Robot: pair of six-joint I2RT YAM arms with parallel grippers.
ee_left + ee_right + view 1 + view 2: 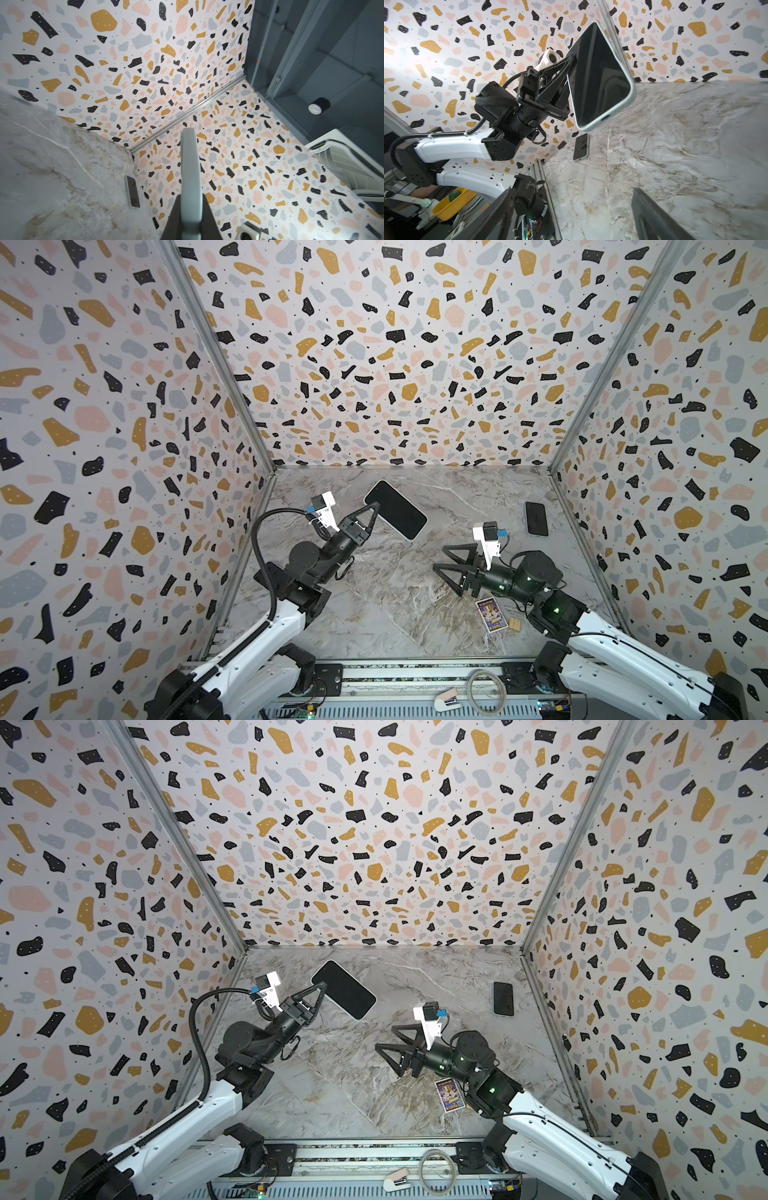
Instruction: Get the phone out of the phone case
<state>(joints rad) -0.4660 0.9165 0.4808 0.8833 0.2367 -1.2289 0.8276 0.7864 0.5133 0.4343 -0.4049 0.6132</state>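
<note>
Marble table (395, 593), boxed by terrazzo-print walls (374, 344); second phone (536, 518) flat near the right wall. Phone (397, 510): dark screen, pale blue-grey rim, held tilted above the table's far left, one edge clamped in the left gripper (376, 508). Right gripper (439, 558): spread wide, empty.

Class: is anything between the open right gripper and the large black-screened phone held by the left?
Nothing visible does: only air separates the right gripper from the large black-screened, pale-edged phone in the left gripper; the smaller dark phone lies aside.
</note>
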